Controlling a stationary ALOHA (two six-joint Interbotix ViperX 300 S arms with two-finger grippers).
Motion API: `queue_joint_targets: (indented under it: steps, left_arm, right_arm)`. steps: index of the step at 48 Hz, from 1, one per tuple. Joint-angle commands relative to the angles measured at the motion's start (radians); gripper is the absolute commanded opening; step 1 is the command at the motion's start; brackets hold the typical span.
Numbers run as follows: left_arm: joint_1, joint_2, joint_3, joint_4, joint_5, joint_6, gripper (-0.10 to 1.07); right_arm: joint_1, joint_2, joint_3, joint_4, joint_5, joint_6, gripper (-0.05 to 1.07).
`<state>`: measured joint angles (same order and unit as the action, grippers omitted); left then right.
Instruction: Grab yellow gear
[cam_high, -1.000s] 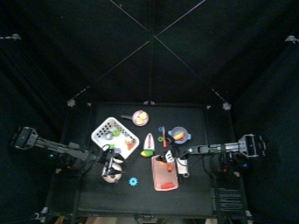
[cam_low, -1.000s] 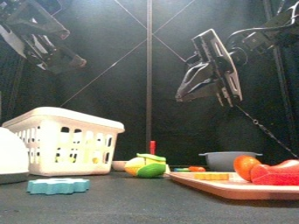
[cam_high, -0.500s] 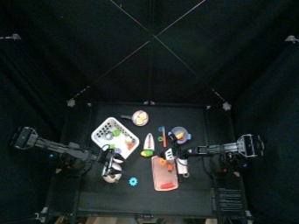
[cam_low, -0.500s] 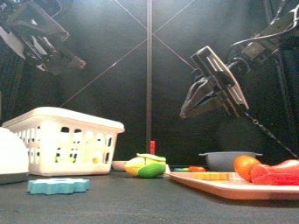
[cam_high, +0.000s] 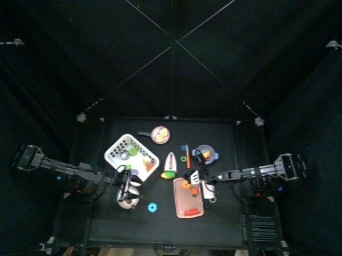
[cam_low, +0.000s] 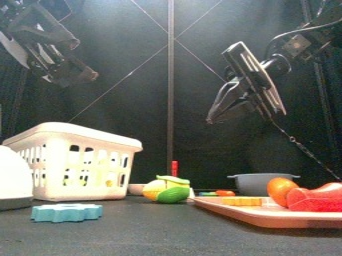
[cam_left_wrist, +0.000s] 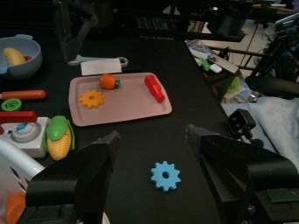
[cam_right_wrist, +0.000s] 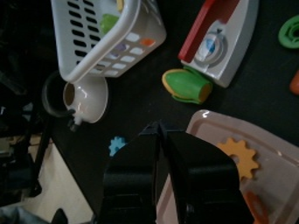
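Observation:
The yellow gear (cam_left_wrist: 91, 99) lies flat on a pink tray (cam_left_wrist: 128, 109), next to a small orange fruit and a red pepper. The right wrist view shows the yellow gear (cam_right_wrist: 239, 156) just beyond my right gripper (cam_right_wrist: 158, 131). That gripper (cam_low: 246, 113) hangs well above the pink tray (cam_low: 254, 210), slightly open, with nothing between its jaws. My left gripper (cam_left_wrist: 152, 136) is open and holds nothing, and a blue gear (cam_left_wrist: 165, 176) lies below it. In the front view the left gripper (cam_low: 60, 60) is high at the left.
A white basket (cam_low: 74, 160) stands at the left of the table, with a toy corn cob (cam_low: 171, 190) in the middle behind. A blue bowl (cam_left_wrist: 17, 54) sits beyond the tray. Black curtains close in all sides but the front.
My right gripper has tilted and shifted a little above the tray, and its jaws stand slightly narrower. The left arm has not moved.

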<state>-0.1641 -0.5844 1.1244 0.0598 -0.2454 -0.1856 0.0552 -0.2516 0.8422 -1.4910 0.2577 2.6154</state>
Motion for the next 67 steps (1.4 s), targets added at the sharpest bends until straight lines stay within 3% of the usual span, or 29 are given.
queue_joint_targets:
  steps: [1,5,9,18,29,41,46,58,67]
  left_arm:
    - [0.003,0.003,-0.012,-0.002,-0.005,0.002,0.95]
    - [0.005,0.003,-0.011,-0.002,-0.005,0.000,0.95]
    - [0.005,0.003,-0.011,-0.002,-0.005,0.000,0.95]
    - [0.006,0.003,-0.012,-0.002,-0.005,0.002,0.95]
    - [0.005,0.003,-0.011,-0.002,-0.005,0.000,0.95]
    - [0.005,0.003,-0.011,-0.002,-0.005,0.002,0.95]
    - [0.005,0.003,-0.011,-0.002,-0.005,0.002,0.95]
    - [0.005,0.005,-0.009,-0.002,-0.005,0.002,0.95]
    - [0.005,0.008,-0.009,-0.002,-0.005,0.000,0.95]
  right_arm:
    - [0.029,-0.035,-0.032,0.028,0.084,-0.064,0.49]
    - [0.044,-0.048,-0.044,0.138,0.133,-0.167,0.49]
    - [0.054,-0.057,-0.064,0.328,0.178,-0.351,0.49]
    - [0.057,-0.074,-0.161,0.781,0.324,-0.867,0.49]
    - [0.017,-0.052,-0.227,1.098,0.411,-1.316,0.50]
    - [0.014,0.005,-0.221,1.255,0.376,-1.628,0.52]
    - [0.014,0.063,-0.229,1.302,0.374,-1.654,0.57]
    - [0.021,0.156,-0.258,1.302,0.377,-1.681,0.78]
    - [0.028,0.212,-0.270,1.299,0.390,-1.681,0.80]
